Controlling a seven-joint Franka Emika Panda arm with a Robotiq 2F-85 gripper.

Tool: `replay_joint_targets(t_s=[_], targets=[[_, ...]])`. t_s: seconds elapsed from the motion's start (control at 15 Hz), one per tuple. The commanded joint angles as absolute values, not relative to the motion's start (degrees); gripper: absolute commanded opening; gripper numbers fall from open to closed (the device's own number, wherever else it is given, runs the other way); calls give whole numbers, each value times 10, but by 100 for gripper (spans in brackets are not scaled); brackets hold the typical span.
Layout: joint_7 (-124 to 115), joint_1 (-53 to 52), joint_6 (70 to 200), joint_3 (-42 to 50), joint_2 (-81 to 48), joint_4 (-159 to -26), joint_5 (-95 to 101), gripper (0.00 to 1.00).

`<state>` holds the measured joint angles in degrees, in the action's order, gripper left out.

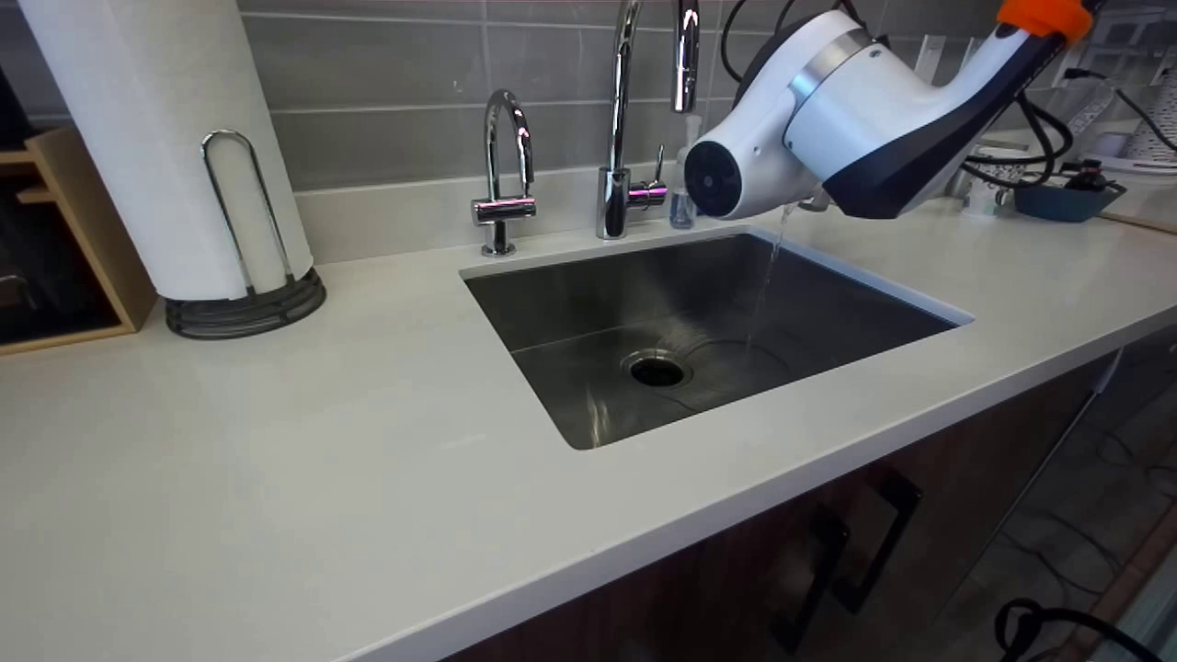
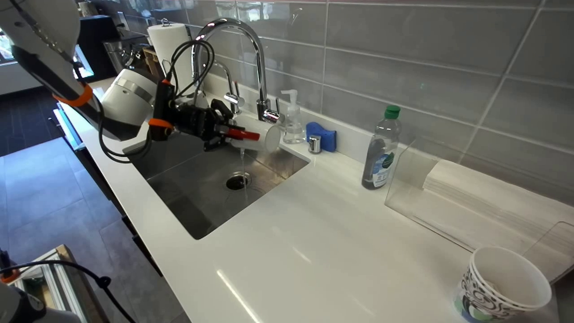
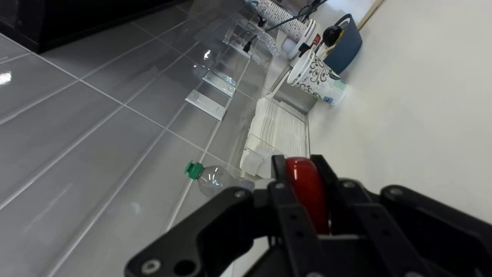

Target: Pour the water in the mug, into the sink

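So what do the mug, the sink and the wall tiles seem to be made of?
The mug is probably glazed ceramic, since its red handle shines, though plastic is possible. The sink looks like brushed stainless steel, grey with soft reflections. The wall tiles look like glossy ceramic or perhaps glass, given their bright reflections.

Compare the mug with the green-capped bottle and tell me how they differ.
The mug is tipped nearly on its side, water streaming down into the sink; the green-capped bottle stands upright on the countertop. The mug is white with a red handle; the bottle is transparent with a label. The gripper holds the mug by that handle; nothing grips the bottle.
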<state>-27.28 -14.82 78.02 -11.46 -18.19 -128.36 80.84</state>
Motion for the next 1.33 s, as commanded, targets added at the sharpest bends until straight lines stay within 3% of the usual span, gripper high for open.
replay_joint_targets(t_s=[0.0,1.27], targets=[[-299,-155,726,-118,-193,-1273,831,5],[-346,-155,654,-125,-220,-1265,857,5]])
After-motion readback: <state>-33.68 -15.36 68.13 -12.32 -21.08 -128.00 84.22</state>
